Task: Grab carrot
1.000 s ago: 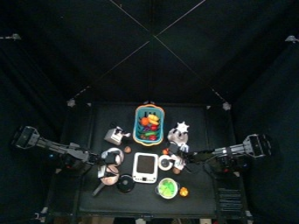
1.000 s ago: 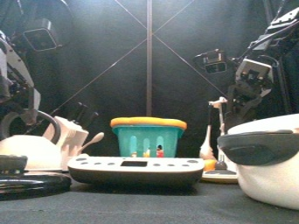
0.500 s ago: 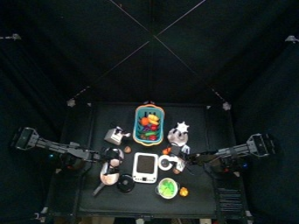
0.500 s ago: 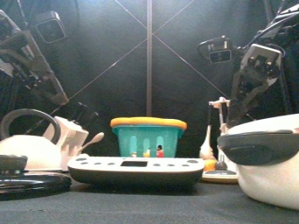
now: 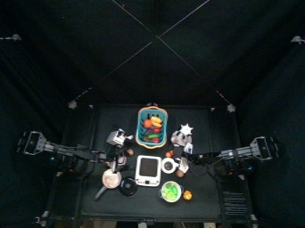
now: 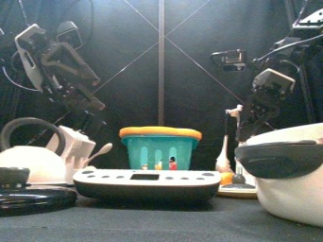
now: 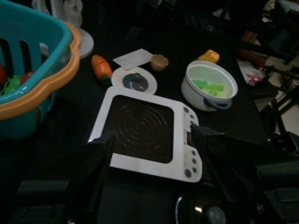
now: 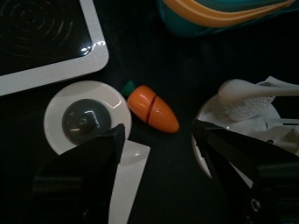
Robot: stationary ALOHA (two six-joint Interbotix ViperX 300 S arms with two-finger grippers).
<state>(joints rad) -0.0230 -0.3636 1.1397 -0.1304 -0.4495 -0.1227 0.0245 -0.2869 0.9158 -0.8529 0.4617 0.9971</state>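
While above the carrot point(image 8: 156, 107), right tool point(image 8: 158, 149) wide open, empty; left tool point(image 7: 152, 162) likewise.

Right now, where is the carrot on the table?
In the right wrist view the carrot lies on the bare table between the round white dish and the teal basket, just ahead of the open right claw.

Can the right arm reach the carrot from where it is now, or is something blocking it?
Probably yes. The right gripper stands open above the carrot, which lies bare on the table between the small white plate and a white utensil. Both sit close, so the jaws have little room at the sides.
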